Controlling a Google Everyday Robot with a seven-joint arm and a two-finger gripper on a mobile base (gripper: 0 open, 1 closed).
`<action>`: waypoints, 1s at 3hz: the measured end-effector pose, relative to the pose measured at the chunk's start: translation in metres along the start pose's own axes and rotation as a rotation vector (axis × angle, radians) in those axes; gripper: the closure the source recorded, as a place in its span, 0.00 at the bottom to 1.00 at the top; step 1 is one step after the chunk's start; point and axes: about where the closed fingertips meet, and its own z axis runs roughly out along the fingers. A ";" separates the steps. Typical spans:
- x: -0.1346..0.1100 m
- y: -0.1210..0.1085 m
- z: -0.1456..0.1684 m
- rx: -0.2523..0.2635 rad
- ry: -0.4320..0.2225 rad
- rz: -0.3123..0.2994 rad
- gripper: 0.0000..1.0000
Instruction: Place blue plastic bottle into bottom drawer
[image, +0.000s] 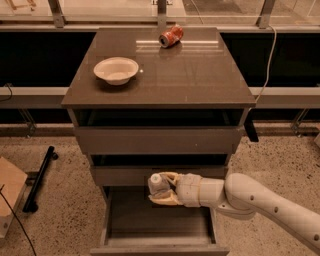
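Note:
My gripper (161, 188) reaches in from the right and is shut on the blue plastic bottle (156, 185). Only the bottle's white cap and upper part show between the tan fingers (167, 199). I hold it upright above the back of the bottom drawer (159, 245), which is pulled out toward me with its dark wide interior showing. The bottle sits just in front of the middle drawer's front.
A white bowl (116, 70) and a crushed red-orange soda can (171, 36) lie on the cabinet top (200, 75). The two upper drawers stand slightly open. A black bar (39, 177) and a cardboard piece (10, 187) lie on the floor at left.

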 end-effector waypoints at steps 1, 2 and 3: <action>0.033 -0.001 0.004 0.023 -0.006 0.039 1.00; 0.065 -0.003 0.007 0.034 -0.010 0.066 1.00; 0.093 -0.008 0.004 0.022 -0.005 0.101 1.00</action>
